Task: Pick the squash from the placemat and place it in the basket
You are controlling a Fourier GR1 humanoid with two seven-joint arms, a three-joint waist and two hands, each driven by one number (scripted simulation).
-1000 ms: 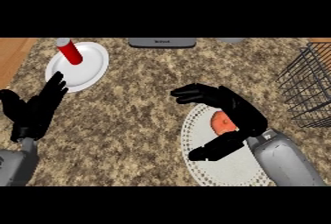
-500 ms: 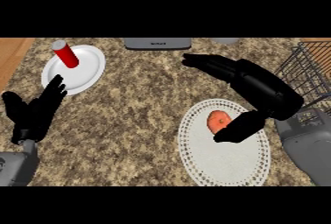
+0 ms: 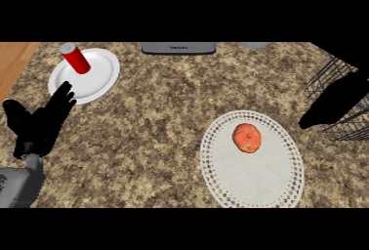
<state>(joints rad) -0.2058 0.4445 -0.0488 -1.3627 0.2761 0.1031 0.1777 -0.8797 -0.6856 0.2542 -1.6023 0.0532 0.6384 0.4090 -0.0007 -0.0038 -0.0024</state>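
Observation:
The orange squash (image 3: 246, 137) lies on the upper part of the white round placemat (image 3: 252, 178), with nothing touching it. My right hand (image 3: 334, 101) hangs at the right edge, up and right of the squash and in front of the black wire basket (image 3: 351, 128). Its fingers point down-left, stretched out, and it holds nothing. My left hand (image 3: 39, 124) rests open at the left edge, fingers up, far from the squash.
A white plate (image 3: 99, 78) with an upright red cylinder (image 3: 74, 58) sits at the back left, just beyond my left hand. A grey appliance (image 3: 178, 47) stands at the back edge. The speckled counter meets a wooden surface (image 3: 14, 58) at the far left.
My right hand has swung from over the squash up and to the right, to the basket's side. The squash stays on the placemat. The left hand has barely moved.

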